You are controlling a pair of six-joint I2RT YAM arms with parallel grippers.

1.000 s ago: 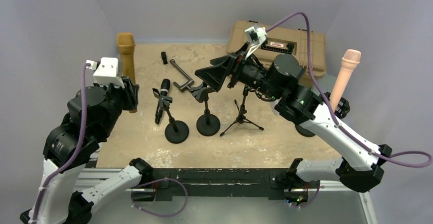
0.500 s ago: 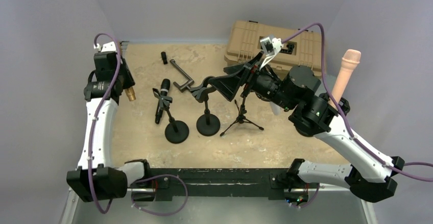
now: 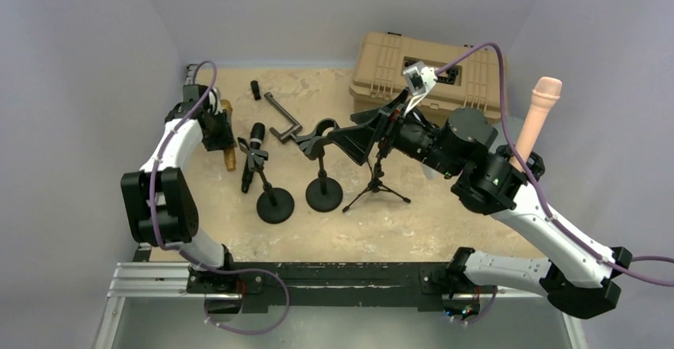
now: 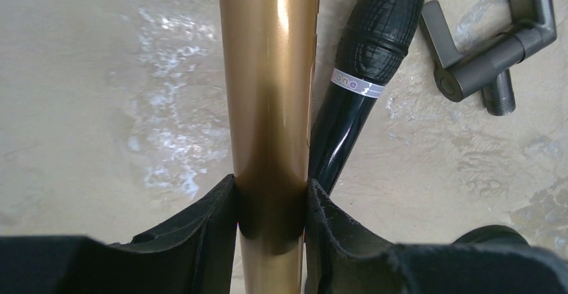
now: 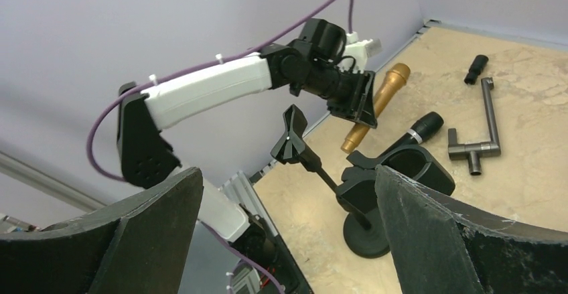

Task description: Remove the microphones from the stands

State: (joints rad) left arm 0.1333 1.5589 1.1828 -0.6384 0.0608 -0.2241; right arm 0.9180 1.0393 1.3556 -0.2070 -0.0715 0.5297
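Tabletop [image 3: 397, 230]: mottled beige; carries everything listed below.
Nearest row: clip stand [image 5: 292, 135] on a round base, rod leaning left, clip looks empty from the right wrist view. Just right of it is the holder stand [image 5: 404, 167], its wide cradle empty. The tripod stand [image 3: 377, 187] is right again.
Right claw [image 5: 288, 180]: jaws spread wide, nothing between them. It hovers over the tripod's top and faces the cradle. Judged to be on standby, or placed to steady a stand.
Black microphone [image 4: 365, 73]: appears to lie on the tabletop behind the clip stand. The overhead view overlaps it with the clip, so contact cannot be ruled out.
Left claw [image 4: 270, 197]: clamped on the gold microphone [image 4: 268, 93], pads on the lower handle, head pointing ahead. It is held slanted and low at the far left, just beside the black microphone. A grip on the plain handle keeps the grille clear.
Task status: the gold microphone is free of every stand. Judged lifted out, with set-down remaining.
Risk: bumping the black microphone on lowering.
Far side: grey metal fitting [image 4: 495, 46], small black cylinder [image 3: 255, 89], tan hard case [image 3: 469, 63].
Far right: flesh-coloured microphone [image 3: 540, 114], upright on its holder, well apart from both claws.
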